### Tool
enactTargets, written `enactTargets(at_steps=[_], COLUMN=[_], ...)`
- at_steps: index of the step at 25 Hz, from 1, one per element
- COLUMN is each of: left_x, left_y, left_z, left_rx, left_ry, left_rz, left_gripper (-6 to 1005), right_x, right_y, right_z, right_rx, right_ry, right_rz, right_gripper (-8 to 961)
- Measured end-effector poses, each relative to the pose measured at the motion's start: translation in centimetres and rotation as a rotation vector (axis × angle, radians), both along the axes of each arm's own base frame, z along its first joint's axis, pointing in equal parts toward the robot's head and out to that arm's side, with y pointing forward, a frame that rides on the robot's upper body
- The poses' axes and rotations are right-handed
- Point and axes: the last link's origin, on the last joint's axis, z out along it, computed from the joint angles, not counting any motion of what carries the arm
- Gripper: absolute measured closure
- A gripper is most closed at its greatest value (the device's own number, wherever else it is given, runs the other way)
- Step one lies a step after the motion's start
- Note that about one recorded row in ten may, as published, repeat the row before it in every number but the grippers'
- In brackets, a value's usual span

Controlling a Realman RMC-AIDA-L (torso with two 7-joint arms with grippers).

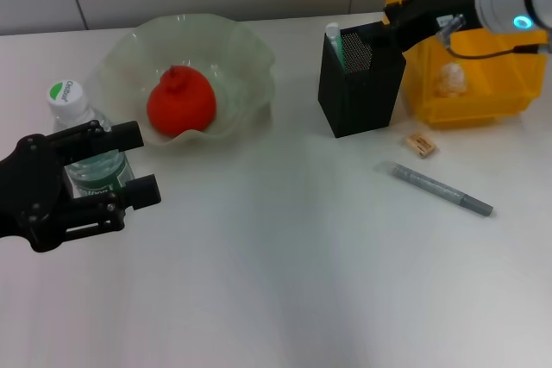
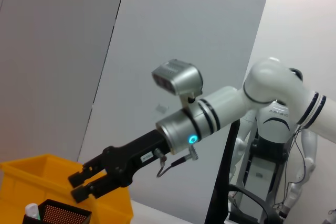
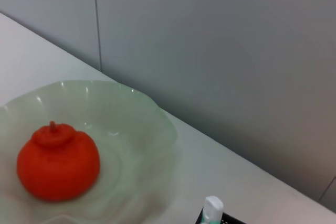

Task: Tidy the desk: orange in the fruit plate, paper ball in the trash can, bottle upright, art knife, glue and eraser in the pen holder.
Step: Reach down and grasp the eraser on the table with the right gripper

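Observation:
The orange [image 1: 179, 102] lies in the pale-green fruit plate [image 1: 250, 49]; both also show in the right wrist view, orange [image 3: 58, 163], plate [image 3: 142, 124]. The bottle [image 1: 82, 140] stands upright at the left. My left gripper [image 1: 138, 163] is open at it, both fingers in front of it; I cannot tell if they touch it. My right gripper [image 1: 392, 19] hovers over the black mesh pen holder [image 1: 362, 92], slightly open and empty [image 2: 79, 186]. The glue [image 1: 334, 40] stands in the holder. The paper ball [image 1: 448, 82] lies in the yellow trash can [image 1: 466, 109]. The eraser [image 1: 420, 144] and the grey art knife [image 1: 444, 189] lie on the table.
The white table [image 1: 285, 282] stretches in front of the plate and holder. The trash can stands to the right of the pen holder, close to it. A wall runs along the table's far edge.

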Motion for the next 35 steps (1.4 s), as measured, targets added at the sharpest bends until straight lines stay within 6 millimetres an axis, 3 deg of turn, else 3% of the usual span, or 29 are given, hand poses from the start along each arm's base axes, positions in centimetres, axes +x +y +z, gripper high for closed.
enactTargets(at_steps=[1, 6, 15, 23, 35], left_x=[0.0, 0.0, 0.0, 0.1, 0.0], left_y=[0.0, 0.0, 0.0, 0.1, 0.0], left_z=[0.0, -0.1, -0.2, -0.3, -0.5], left_rx=[0.0, -0.001, -0.006, -0.007, -0.018], left_ry=[0.0, -0.002, -0.007, -0.008, -0.012], left_rz=[0.0, 0.001, 0.005, 0.002, 0.004], left_gripper=[215, 215, 215, 215, 215], right_x=[-0.4, -3.0, -3.9, -1.6, 3.1], right_y=[-0.2, -2.1, -5.2, -6.4, -4.8], right_z=[0.2, 1.4, 2.6, 2.8, 2.4], right_rx=[-0.007, -0.072, -0.152, -0.195, -0.164], right_ry=[-0.002, 0.019, -0.054, -0.075, -0.114], right_rz=[-0.003, -0.055, -0.219, -0.377, -0.551], right_gripper=[465, 471, 476, 480, 486])
